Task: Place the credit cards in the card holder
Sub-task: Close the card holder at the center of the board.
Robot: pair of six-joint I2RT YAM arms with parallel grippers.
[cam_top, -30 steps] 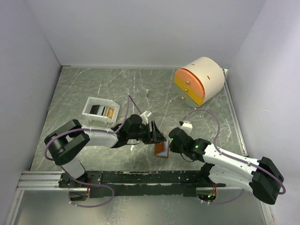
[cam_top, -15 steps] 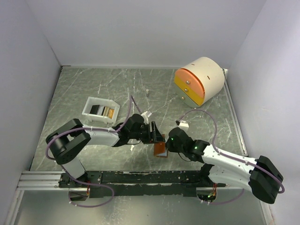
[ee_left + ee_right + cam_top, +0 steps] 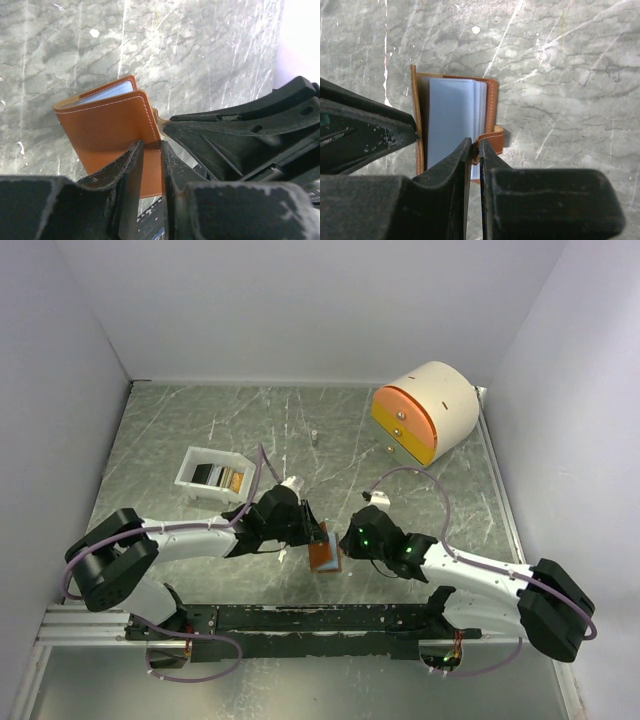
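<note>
Now, nearest the bases: the card holder (image 3: 323, 557) sits at near-centre of the table (image 3: 200, 410), caught between the two grippers; whether its lower edge touches the surface I cannot tell.
Left gripper (image 3: 318, 538): reaches in from 9 o'clock. Its jaws are drawn to a thin slit, pinching the stitched edge of one outer cover.
Right gripper (image 3: 346, 546): reaches in from 3 o'clock. Its jaws are almost together, nipping a small brown tab at the edge of the opposite cover.
Key relation: the holder lies directly between the two sets of fingertips. In both wrist views its long axis runs roughly 12 to 6, in line with the jaws. The covers are parted, and the right wrist view looks onto the pocket leaves.
Holder, make: rust-brown leather-look outside with pale stitching and rounded corners. Inside is a stack of smooth, thin, pale blue-grey pockets, likely floppy.
Table, surface: grey-green marbled sheet with white scratches.
Credit cards (image 3: 224, 477): at 10 o'clock from the holder and well apart from it, standing on edge in the white tray (image 3: 188, 468). They are thin, stiff and flat, dark and yellowish.
Nearer arm: the left, whose forearm passes just beside the tray.
Judgement, next move: one grip probably has to keep the holder spread, pockets up. The left arm would then let go and fetch a card.
Farthest: a cream-and-orange round drawer unit (image 3: 425, 410) at 1 o'clock, by the back right corner.
</note>
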